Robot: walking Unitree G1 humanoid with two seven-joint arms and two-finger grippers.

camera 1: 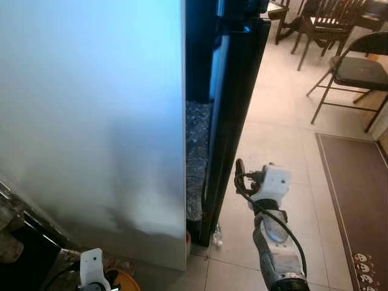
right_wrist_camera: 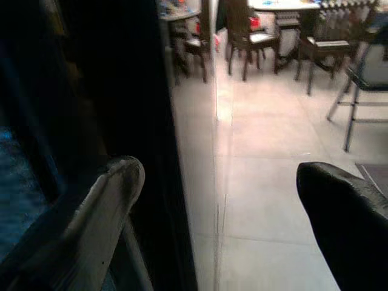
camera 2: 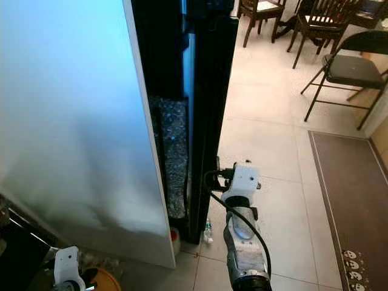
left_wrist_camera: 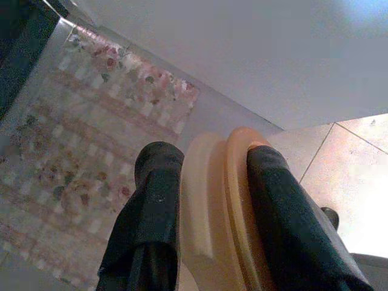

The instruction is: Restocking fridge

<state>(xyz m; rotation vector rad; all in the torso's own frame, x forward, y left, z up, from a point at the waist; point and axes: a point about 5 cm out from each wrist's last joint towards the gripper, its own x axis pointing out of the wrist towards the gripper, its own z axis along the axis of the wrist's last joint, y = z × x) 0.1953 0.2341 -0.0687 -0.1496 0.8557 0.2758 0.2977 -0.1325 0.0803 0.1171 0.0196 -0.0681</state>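
Item: fridge door (camera 2: 209, 121), black, at twelve o'clock, ajar. Likely heavy and stiff; grip its edge.
Right gripper (right_wrist_camera: 218, 200): fingers apart beside that edge.
Left gripper (left_wrist_camera: 209, 200): at seven o'clock, fingers clamped on an orange lid (left_wrist_camera: 227, 206), rigid, probably light and slippery.

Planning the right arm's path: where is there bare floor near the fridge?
Free: pale floor tiles between the black fridge door and the brown rug. Crowded: folding metal chair and wooden dining chairs beyond; small bottle at the door's foot.
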